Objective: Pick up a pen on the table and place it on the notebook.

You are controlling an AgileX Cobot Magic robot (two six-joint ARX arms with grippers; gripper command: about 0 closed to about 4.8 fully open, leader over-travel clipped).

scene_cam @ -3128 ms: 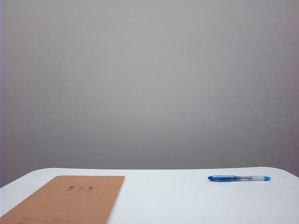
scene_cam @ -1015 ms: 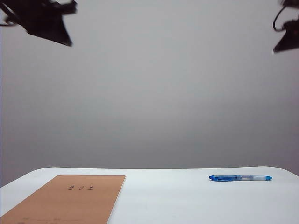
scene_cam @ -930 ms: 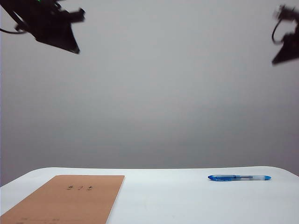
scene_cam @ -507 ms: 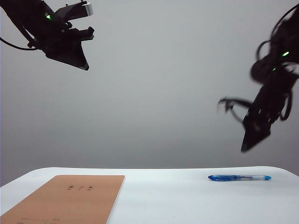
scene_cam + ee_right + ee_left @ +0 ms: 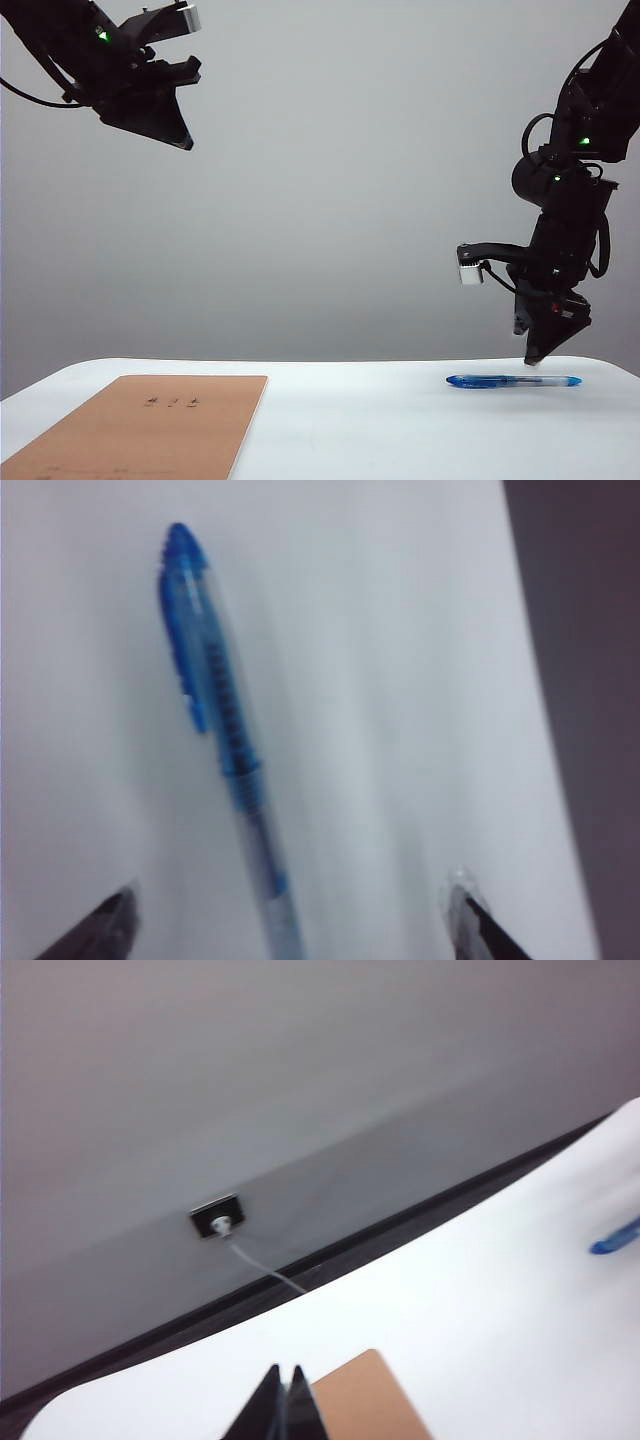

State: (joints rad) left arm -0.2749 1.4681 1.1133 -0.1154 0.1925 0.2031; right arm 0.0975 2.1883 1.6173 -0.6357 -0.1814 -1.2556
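Blue and slick, the pen [image 5: 225, 730] looked light, best pinched mid-barrel; above it the right gripper [image 5: 290, 920] gaped, the left gripper [image 5: 283, 1405] closed, far off.

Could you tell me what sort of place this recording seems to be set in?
Probably a robot test bench, not a real desk: a bare white table against a plain grey wall, holding only a notebook and a pen. The right gripper hovers open over the pen; the left gripper hangs high, shut.

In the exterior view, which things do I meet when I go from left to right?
left gripper, high up → notebook on the table → pen → right gripper, just above the pen
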